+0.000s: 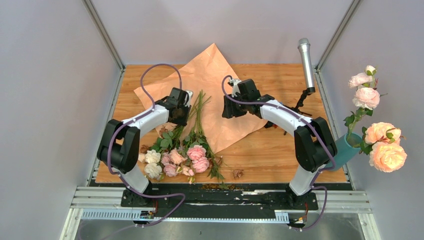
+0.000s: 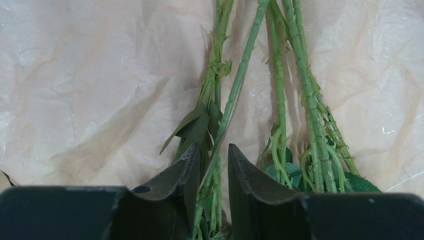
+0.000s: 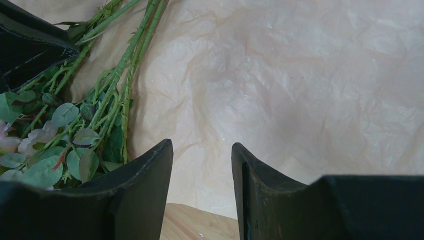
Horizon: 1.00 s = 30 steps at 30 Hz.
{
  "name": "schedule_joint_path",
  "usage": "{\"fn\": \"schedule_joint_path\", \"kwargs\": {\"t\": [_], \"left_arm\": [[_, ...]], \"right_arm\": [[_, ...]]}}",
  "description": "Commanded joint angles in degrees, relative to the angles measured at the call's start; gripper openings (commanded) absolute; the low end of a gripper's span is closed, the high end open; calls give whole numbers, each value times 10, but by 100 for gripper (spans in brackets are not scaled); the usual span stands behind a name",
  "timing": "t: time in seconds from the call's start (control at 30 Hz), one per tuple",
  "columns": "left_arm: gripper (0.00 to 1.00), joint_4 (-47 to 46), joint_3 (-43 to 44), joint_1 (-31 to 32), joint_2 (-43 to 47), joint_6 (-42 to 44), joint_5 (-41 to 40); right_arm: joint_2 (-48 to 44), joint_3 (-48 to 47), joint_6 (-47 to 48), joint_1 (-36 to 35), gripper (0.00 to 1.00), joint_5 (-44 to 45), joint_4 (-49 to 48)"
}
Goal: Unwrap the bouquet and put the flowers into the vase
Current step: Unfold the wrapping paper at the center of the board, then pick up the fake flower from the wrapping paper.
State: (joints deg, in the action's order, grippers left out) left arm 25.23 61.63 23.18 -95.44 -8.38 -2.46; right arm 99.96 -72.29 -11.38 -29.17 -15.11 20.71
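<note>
My left pincer (image 2: 214, 150) is straddling stems of the flowers (image 2: 239, 80), jaws narrow but not clamped. My right pincer (image 3: 201, 145) is hovering half open over the kraft paper (image 3: 310, 75).

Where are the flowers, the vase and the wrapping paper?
flowers (image 1: 196, 152), overhead view, on a pink bloom.
vase (image 1: 345, 154), overhead view, on its teal side.
paper (image 1: 210, 70), overhead view, on its bare far corner.
</note>
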Motion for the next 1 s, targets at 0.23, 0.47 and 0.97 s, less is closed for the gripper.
{"fn": "schedule_joint_path", "kwargs": {"t": [0.23,0.47,0.97], "left_arm": [[35,-3,-4,9,22,1,-2],[21,3,-5,10,19,-1,-7],[0,53,14,12,89,0,1]], "right_arm": [[-2,-9,-5,1,47,-4,-9],[-2,-10,-5,2,47,-3,-7],[-17,-21,-5,2,46,10,10]]}}
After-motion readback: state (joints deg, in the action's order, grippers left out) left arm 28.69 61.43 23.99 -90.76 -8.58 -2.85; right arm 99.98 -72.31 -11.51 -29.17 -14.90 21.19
